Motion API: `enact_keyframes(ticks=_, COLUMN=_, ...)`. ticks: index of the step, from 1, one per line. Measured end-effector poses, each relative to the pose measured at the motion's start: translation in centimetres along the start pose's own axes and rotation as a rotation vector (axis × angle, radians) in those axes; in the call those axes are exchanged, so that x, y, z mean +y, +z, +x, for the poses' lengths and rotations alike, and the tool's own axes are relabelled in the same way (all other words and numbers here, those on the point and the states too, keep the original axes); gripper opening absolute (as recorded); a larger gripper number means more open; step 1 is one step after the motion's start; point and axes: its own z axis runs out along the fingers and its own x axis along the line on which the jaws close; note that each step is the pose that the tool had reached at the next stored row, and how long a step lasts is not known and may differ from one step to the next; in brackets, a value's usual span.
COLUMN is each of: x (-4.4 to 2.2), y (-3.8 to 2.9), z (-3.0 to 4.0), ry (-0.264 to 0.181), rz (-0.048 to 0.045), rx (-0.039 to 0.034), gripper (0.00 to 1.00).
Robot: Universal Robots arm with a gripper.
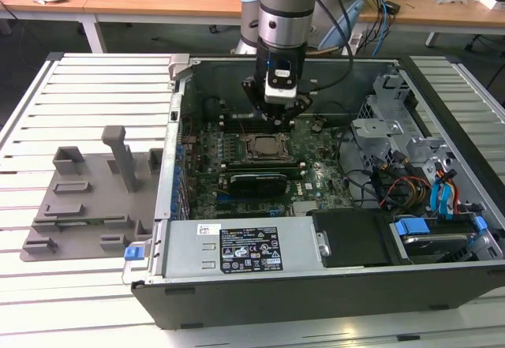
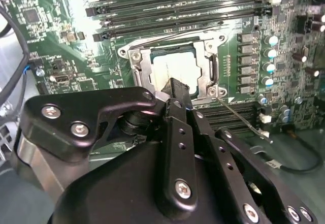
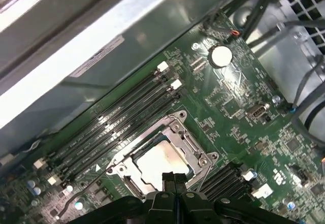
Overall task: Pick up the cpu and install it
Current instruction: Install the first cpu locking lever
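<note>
The hand (image 1: pixel 278 121) hangs inside the open computer case (image 1: pixel 166 206), near the centre of the exterior view, just above the socket frame (image 1: pixel 264 147) on the green motherboard (image 1: pixel 316 176). In the first wrist view its fingers (image 3: pixel 167 179) are drawn narrow, tip against tip, with nothing between them.

The cpu (image 3: pixel 158 160) lies inside the socket frame, its pale metal top showing through the frame's window in both wrist views (image 2: pixel 175 67). It looks flat and square to the frame, though its edges are too far tucked under the metal to be sure.

The hazards, as I judge them:
- The closed fingertips sit close over the cpu. A push downward while the chip is even slightly skewed could bend the contacts beneath it.
- A thin lever (image 2: pixel 238 118) juts out from a corner of the frame and looks unlatched. A sideways sweep could snag it or spring the frame.
- The memory slots (image 3: pixel 117 127) run right beside the frame, so any drift toward them risks a knock.

The slatted surface (image 1: pixel 79 95) lies at the exterior view's left.
</note>
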Motion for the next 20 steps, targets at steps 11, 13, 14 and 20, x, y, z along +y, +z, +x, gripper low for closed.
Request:
enact_keyframes(ticks=11, x=0.00, y=0.00, z=0.00, ry=-0.206, rz=-0.0091, rx=-0.0118, gripper=0.11)
enact_keyframes(ticks=13, x=0.00, y=0.00, z=0.00, ry=-0.250, rz=-0.0110, rx=-0.0143, gripper=0.11)
enact_keyframes(ticks=14, x=0.00, y=0.00, z=0.00, ry=-0.282, rz=-0.0125, rx=-0.0161, gripper=0.11)
enact_keyframes(ticks=20, x=0.00, y=0.00, z=0.00, ry=-0.398, rz=-0.0176, rx=-0.0227, gripper=0.11)
